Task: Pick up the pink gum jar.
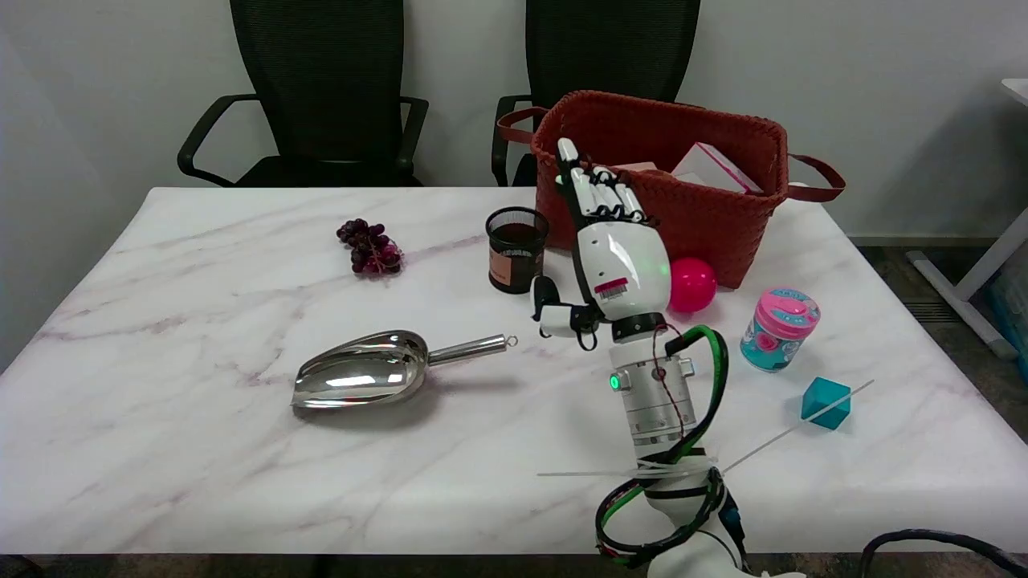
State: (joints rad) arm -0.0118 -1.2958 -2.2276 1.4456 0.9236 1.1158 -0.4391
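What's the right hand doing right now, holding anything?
Right hand: open, fingers stretched out flat, holding nothing. The pink gum jar stands untouched on the table to its right.

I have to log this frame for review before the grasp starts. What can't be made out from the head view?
- Basket contents: its woven wall hides all but the tops of a white box and a pale pink item.
- Pink ball: its left side sits behind the right hand.
- Pink gum jar: label print too small to read.
- Mesh cup: its inside is too dark to tell.
- Right hand: the palm side faces away, but the fingers are extended, holding nothing.
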